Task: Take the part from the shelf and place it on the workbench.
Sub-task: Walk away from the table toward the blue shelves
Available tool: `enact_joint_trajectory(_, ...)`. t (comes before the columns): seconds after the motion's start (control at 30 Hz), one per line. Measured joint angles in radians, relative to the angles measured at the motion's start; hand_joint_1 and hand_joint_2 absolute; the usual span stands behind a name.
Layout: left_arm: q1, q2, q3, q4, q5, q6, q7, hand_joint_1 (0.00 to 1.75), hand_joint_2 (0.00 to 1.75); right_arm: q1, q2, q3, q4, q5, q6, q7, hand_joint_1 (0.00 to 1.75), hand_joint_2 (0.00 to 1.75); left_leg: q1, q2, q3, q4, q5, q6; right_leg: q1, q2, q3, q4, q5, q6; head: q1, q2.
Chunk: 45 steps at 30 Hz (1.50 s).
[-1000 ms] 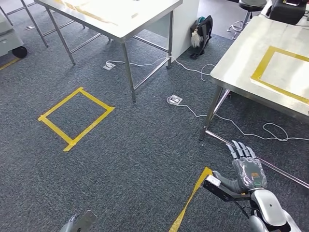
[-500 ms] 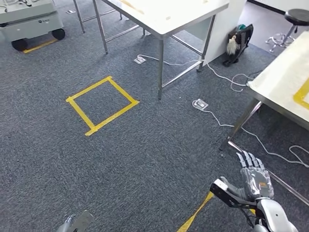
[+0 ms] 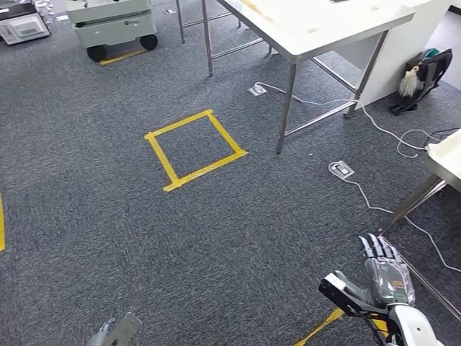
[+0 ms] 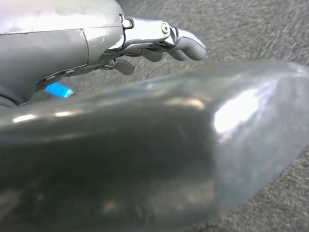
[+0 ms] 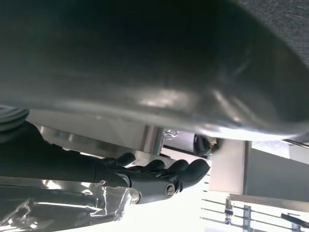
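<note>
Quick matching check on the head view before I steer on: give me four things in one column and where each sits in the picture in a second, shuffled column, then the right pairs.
Things:
1. tape square
2. wheeled cart
3. bag
4. right hand

Places:
A. bottom right, low over the carpet
B. top left, on the carpet
C. mid-floor, left of the table leg
D. upper right, on the floor against a white panel

Pairs: 1-C, 2-B, 3-D, 4-A
</note>
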Motion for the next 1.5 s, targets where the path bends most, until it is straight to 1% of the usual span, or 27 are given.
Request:
enact_joint_trajectory(0.07, -0.002, -0.003, 0.003, -0.001, -0.005, -0.002, 0.000, 0.00, 0.00, 0.003, 0.000, -0.003, 0.001, -0.002, 0.001, 0.002, 0.00, 0.00, -0.003, 0.068, -0.056, 0.113, -0.062, -0.005, 0.004, -0.029, 0.002, -0.003, -0.001, -0.010, -0.004, 0.000)
enact_joint_trajectory(0.13, -0.004, -0.005, 0.008, -0.002, -0.010, -0.004, 0.000, 0.00, 0.00, 0.009, 0.002, -0.006, 0.004, -0.004, 0.002, 0.005, 0.00, 0.00, -0.001, 0.094, -0.119, 0.237, -0.108, -0.009, 0.008, -0.061, 0.002, -0.003, -0.003, -0.014, -0.004, 0.000)
enact_joint_trajectory(0.17, -0.002, -0.006, 0.011, -0.002, -0.012, -0.006, -0.001, 0.00, 0.00, 0.010, 0.002, -0.008, 0.005, -0.005, 0.003, 0.007, 0.00, 0.00, 0.000, 0.097, -0.130, 0.258, -0.106, -0.010, 0.009, -0.076, 0.003, -0.003, -0.005, -0.015, -0.004, 0.000)
enact_joint_trajectory(0.2, -0.001, -0.007, 0.015, -0.002, -0.014, -0.007, -0.001, 0.00, 0.00, 0.011, 0.003, -0.009, 0.007, -0.005, 0.004, 0.009, 0.00, 0.00, 0.000, 0.101, -0.120, 0.238, -0.085, -0.010, 0.010, -0.090, 0.004, -0.003, -0.006, -0.014, -0.005, 0.000)
enact_joint_trajectory(0.23, 0.001, -0.007, 0.018, -0.002, -0.015, -0.008, -0.001, 0.00, 0.00, 0.012, 0.005, -0.011, 0.009, -0.006, 0.005, 0.010, 0.00, 0.00, 0.000, 0.111, -0.088, 0.180, -0.052, -0.009, 0.009, -0.103, 0.006, -0.003, -0.007, -0.012, -0.005, 0.000)
enact_joint_trajectory(0.3, 0.000, -0.009, 0.024, -0.005, -0.017, -0.009, -0.001, 0.00, 0.00, 0.016, 0.006, -0.016, 0.012, -0.009, 0.007, 0.012, 0.00, 0.00, -0.002, 0.157, -0.011, 0.042, -0.001, -0.005, 0.013, -0.126, 0.010, -0.001, -0.014, -0.005, -0.006, 0.000)
enact_joint_trajectory(0.37, -0.002, -0.012, 0.030, -0.009, -0.021, -0.010, -0.002, 0.00, 0.00, 0.021, 0.008, -0.023, 0.016, -0.014, 0.009, 0.014, 0.00, 0.00, -0.006, 0.178, 0.024, -0.024, 0.009, 0.002, 0.019, -0.147, 0.014, 0.000, -0.022, 0.006, -0.003, 0.000)
enact_joint_trajectory(0.43, 0.003, -0.014, 0.038, -0.011, -0.025, -0.011, -0.003, 0.00, 0.00, 0.023, 0.012, -0.028, 0.021, -0.021, 0.011, 0.015, 0.00, 0.00, -0.007, 0.154, 0.024, -0.030, 0.008, 0.012, 0.019, -0.163, 0.023, -0.002, -0.027, 0.016, -0.001, 0.000)
enact_joint_trajectory(0.5, 0.009, -0.018, 0.047, -0.014, -0.029, -0.012, -0.003, 0.00, 0.00, 0.026, 0.017, -0.031, 0.030, -0.029, 0.013, 0.015, 0.00, 0.00, -0.003, 0.132, 0.026, -0.033, 0.011, 0.024, 0.013, -0.123, 0.016, 0.026, -0.050, 0.027, 0.002, 0.000)
enact_joint_trajectory(0.57, 0.009, -0.021, 0.055, -0.016, -0.033, -0.013, -0.004, 0.00, 0.00, 0.036, 0.022, -0.034, 0.045, -0.038, 0.013, 0.016, 0.00, 0.00, 0.000, 0.109, 0.027, -0.035, 0.014, 0.033, 0.010, -0.062, -0.036, 0.136, -0.109, 0.033, 0.007, 0.000)
enact_joint_trajectory(0.63, 0.008, -0.024, 0.062, -0.016, -0.035, -0.014, -0.005, 0.00, 0.00, 0.046, 0.029, -0.035, 0.065, -0.047, 0.013, 0.018, 0.00, 0.00, 0.000, 0.081, 0.027, -0.034, 0.015, 0.035, 0.010, -0.042, -0.107, 0.269, -0.160, 0.034, 0.009, 0.000)
enact_joint_trajectory(0.67, 0.010, -0.026, 0.065, -0.016, -0.035, -0.014, -0.005, 0.00, 0.00, 0.050, 0.033, -0.035, 0.075, -0.051, 0.012, 0.020, 0.00, 0.00, 0.000, 0.066, 0.027, -0.034, 0.014, 0.035, 0.010, -0.039, -0.127, 0.298, -0.160, 0.033, 0.009, 0.000)
enact_joint_trajectory(0.73, 0.014, -0.030, 0.070, -0.016, -0.036, -0.014, -0.005, 0.00, 0.00, 0.054, 0.041, -0.036, 0.093, -0.057, 0.010, 0.026, 0.00, 0.00, 0.001, 0.037, 0.030, -0.034, 0.014, 0.034, 0.008, -0.032, -0.108, 0.233, -0.103, 0.032, 0.009, 0.000)
enact_joint_trajectory(0.8, 0.016, -0.031, 0.076, -0.019, -0.037, -0.014, -0.005, 0.00, 0.00, 0.056, 0.049, -0.039, 0.110, -0.057, 0.001, 0.037, 0.00, 0.00, 0.001, 0.009, 0.031, -0.031, 0.012, 0.026, -0.001, 0.013, -0.046, 0.090, -0.036, 0.034, 0.009, 0.000)
enact_joint_trajectory(0.87, 0.020, -0.032, 0.082, -0.026, -0.038, -0.014, -0.004, 0.00, 0.00, 0.060, 0.061, -0.048, 0.126, -0.045, -0.019, 0.055, 0.00, 0.00, 0.001, -0.016, 0.027, -0.029, 0.013, 0.013, -0.005, 0.044, -0.012, 0.019, -0.017, 0.030, 0.009, 0.000)
enact_joint_trajectory(0.93, 0.030, -0.034, 0.089, -0.033, -0.042, -0.016, -0.002, 0.00, 0.00, 0.064, 0.076, -0.060, 0.136, -0.027, -0.044, 0.074, 0.00, 0.00, 0.005, -0.038, 0.021, -0.034, 0.019, -0.001, -0.001, 0.026, -0.008, 0.016, -0.016, 0.015, 0.009, 0.000)
enact_joint_trajectory(0.97, 0.037, -0.035, 0.093, -0.036, -0.044, -0.017, 0.000, 0.00, 0.00, 0.064, 0.083, -0.068, 0.139, -0.019, -0.055, 0.081, 0.00, 0.00, 0.007, -0.036, 0.018, -0.032, 0.018, -0.006, 0.001, 0.015, -0.005, 0.014, -0.014, 0.008, 0.009, 0.000)
enact_joint_trajectory(1.03, 0.046, -0.039, 0.098, -0.044, -0.047, -0.020, 0.002, 0.00, 0.00, 0.067, 0.099, -0.088, 0.145, -0.008, -0.071, 0.088, 0.00, 0.00, 0.005, 0.009, -0.007, 0.016, -0.016, -0.014, 0.002, -0.008, -0.003, 0.009, -0.009, -0.004, 0.004, 0.000)
enact_joint_trajectory(1.1, 0.048, -0.044, 0.102, -0.053, -0.050, -0.021, 0.005, 0.00, 0.00, 0.075, 0.119, -0.111, 0.153, -0.004, -0.078, 0.090, 0.00, 0.00, 0.001, 0.070, -0.066, 0.137, -0.082, -0.015, 0.008, -0.037, -0.002, 0.007, -0.009, -0.012, 0.000, 0.000)
enact_joint_trajectory(1.13, 0.047, -0.046, 0.105, -0.057, -0.052, -0.021, 0.006, 0.00, 0.00, 0.079, 0.131, -0.123, 0.158, -0.007, -0.079, 0.088, 0.00, 0.00, 0.001, 0.084, -0.096, 0.200, -0.107, -0.015, 0.011, -0.053, -0.003, 0.007, -0.011, -0.015, -0.001, 0.000)
enact_joint_trajectory(1.2, 0.051, -0.048, 0.112, -0.060, -0.055, -0.022, 0.008, 0.00, 0.00, 0.083, 0.155, -0.150, 0.169, -0.021, -0.074, 0.075, 0.00, 0.00, 0.000, 0.096, -0.115, 0.244, -0.107, -0.011, 0.016, -0.082, -0.001, 0.007, -0.014, -0.019, -0.001, 0.000)
enact_joint_trajectory(1.27, 0.056, -0.051, 0.119, -0.062, -0.058, -0.022, 0.008, 0.00, 0.00, 0.083, 0.182, -0.181, 0.175, -0.041, -0.063, 0.055, 0.00, 0.00, -0.005, 0.117, -0.061, 0.149, -0.051, -0.002, 0.019, -0.107, 0.003, 0.007, -0.017, -0.019, -0.001, 0.000)
enact_joint_trajectory(1.3, 0.056, -0.052, 0.122, -0.064, -0.061, -0.022, 0.007, 0.00, 0.00, 0.083, 0.195, -0.197, 0.178, -0.048, -0.059, 0.047, 0.00, 0.00, -0.010, 0.144, -0.022, 0.079, -0.025, 0.003, 0.021, -0.119, 0.006, 0.008, -0.020, -0.017, -0.001, 0.000)
enact_joint_trajectory(1.37, 0.053, -0.054, 0.127, -0.069, -0.064, -0.022, 0.004, 0.00, 0.00, 0.086, 0.216, -0.223, 0.184, -0.056, -0.054, 0.037, 0.00, 0.00, -0.019, 0.183, 0.030, -0.015, -0.002, 0.013, 0.026, -0.143, 0.009, 0.009, -0.027, -0.009, -0.001, 0.000)
enact_joint_trajectory(1.43, 0.054, -0.056, 0.132, -0.072, -0.065, -0.022, 0.002, 0.00, 0.00, 0.084, 0.229, -0.239, 0.188, -0.058, -0.051, 0.032, 0.00, 0.00, -0.021, 0.171, 0.035, -0.034, -0.001, 0.018, 0.029, -0.167, 0.015, 0.007, -0.031, -0.001, -0.002, 0.000)
enact_joint_trajectory(1.47, 0.058, -0.057, 0.134, -0.072, -0.066, -0.023, 0.001, 0.00, 0.00, 0.082, 0.235, -0.246, 0.189, -0.057, -0.048, 0.028, 0.00, 0.00, -0.019, 0.158, 0.036, -0.038, 0.001, 0.022, 0.028, -0.168, 0.020, 0.008, -0.035, 0.004, -0.001, 0.000)
enact_joint_trajectory(1.5, 0.061, -0.059, 0.137, -0.073, -0.067, -0.023, 0.001, 0.00, 0.00, 0.080, 0.241, -0.254, 0.191, -0.055, -0.043, 0.023, 0.00, 0.00, -0.016, 0.147, 0.037, -0.040, 0.004, 0.026, 0.027, -0.149, 0.017, 0.019, -0.044, 0.010, 0.001, 0.000)
